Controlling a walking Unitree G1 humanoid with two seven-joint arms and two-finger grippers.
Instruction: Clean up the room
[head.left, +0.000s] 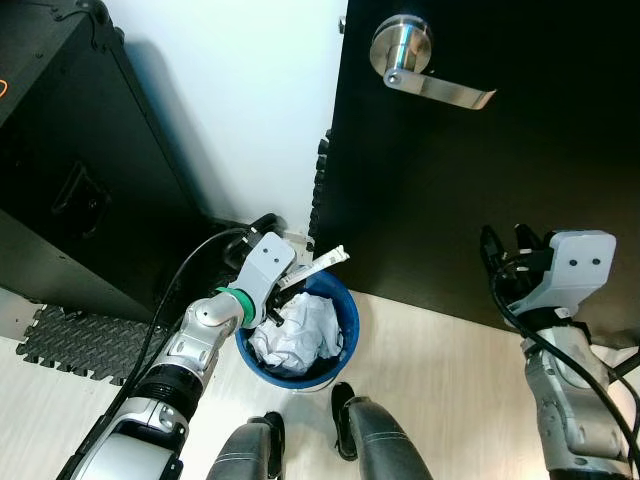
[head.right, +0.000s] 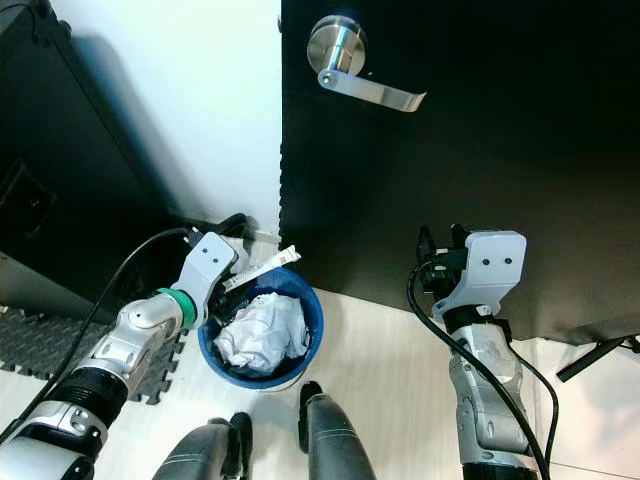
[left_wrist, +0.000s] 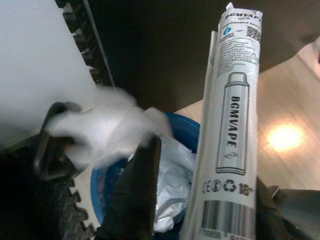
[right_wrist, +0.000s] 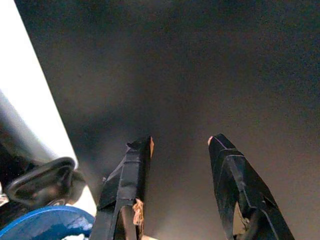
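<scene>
Blue plastic forms the small bin (head.left: 345, 325) standing on the pale wood floor (head.left: 440, 370), right at the foot of a black door (head.left: 500, 150) with a silver lever handle (head.left: 425, 70). Crumpled white paper (head.left: 300, 335) fills much of the bin. The left tool (head.left: 285, 285) hovers over the bin's rim on the side nearest the wall, and its black fingers (left_wrist: 135, 195) are open, letting go of a long white cardboard box (left_wrist: 232, 130) printed with "BGMVAPE", a recycling mark and a barcode. In the head views the box (head.left: 322, 262) slants up from the tool over the far edge of the bin, toward the door. A blurred white wad (left_wrist: 100, 127) shows close to the left wrist camera, between it and the bin; what it is cannot be told.

The right tool (head.left: 505, 255) is raised in front of the door, well apart from the bin, with its two black fingers (right_wrist: 130, 185) parted by a moderate gap and nothing between them.

A black cabinet (head.left: 70, 170) stands against the white wall (head.left: 240, 100) on the robot's left, with a dark interlocking foam mat (head.left: 85, 340) on the floor beside it and a black cable (head.left: 200, 250) arching over the left arm. The robot's own legs (head.left: 370, 440) show just in front of the bin.
</scene>
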